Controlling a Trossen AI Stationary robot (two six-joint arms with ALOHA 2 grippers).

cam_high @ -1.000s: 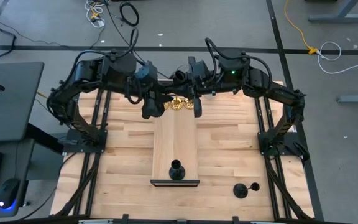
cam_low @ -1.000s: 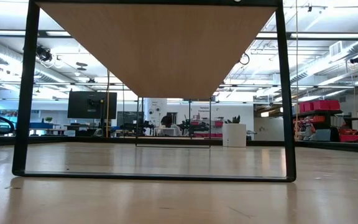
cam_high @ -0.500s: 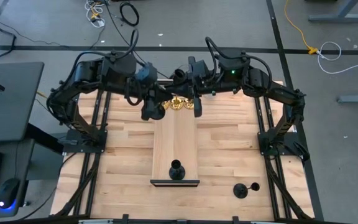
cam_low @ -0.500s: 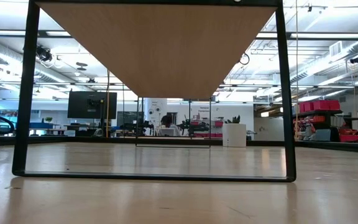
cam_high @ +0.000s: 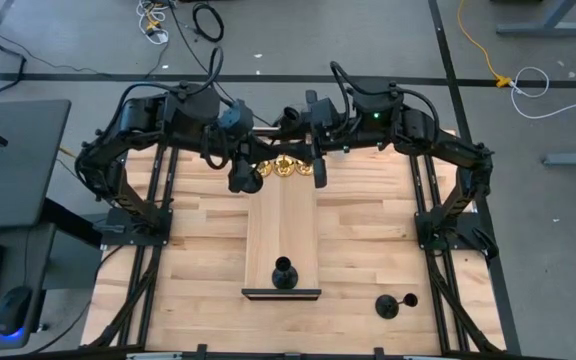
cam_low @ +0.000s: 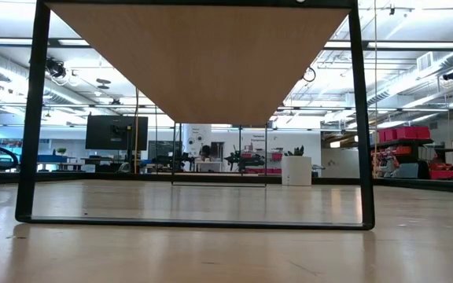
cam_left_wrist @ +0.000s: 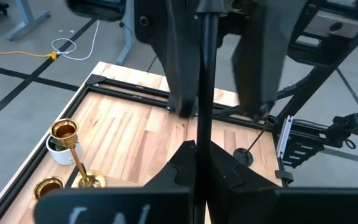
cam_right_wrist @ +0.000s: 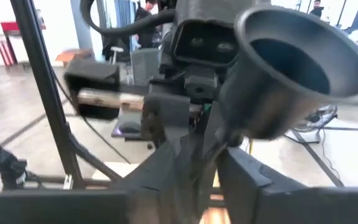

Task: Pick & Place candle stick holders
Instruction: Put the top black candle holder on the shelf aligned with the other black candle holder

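We are seeing the left gripper (cam_left_wrist: 199, 149) finish closing: its fingers are now clamping the thin stem of a matte black candle stick holder (cam_left_wrist: 204, 93), held up between both grippers. The right gripper (cam_high: 318, 172) is facing it from just beside, that holder's flared end filling its view; it is letting go. We are judging this a handover to the left arm. Shiny gold candle stick holders (cam_high: 280, 167) are standing between the grippers, below them.
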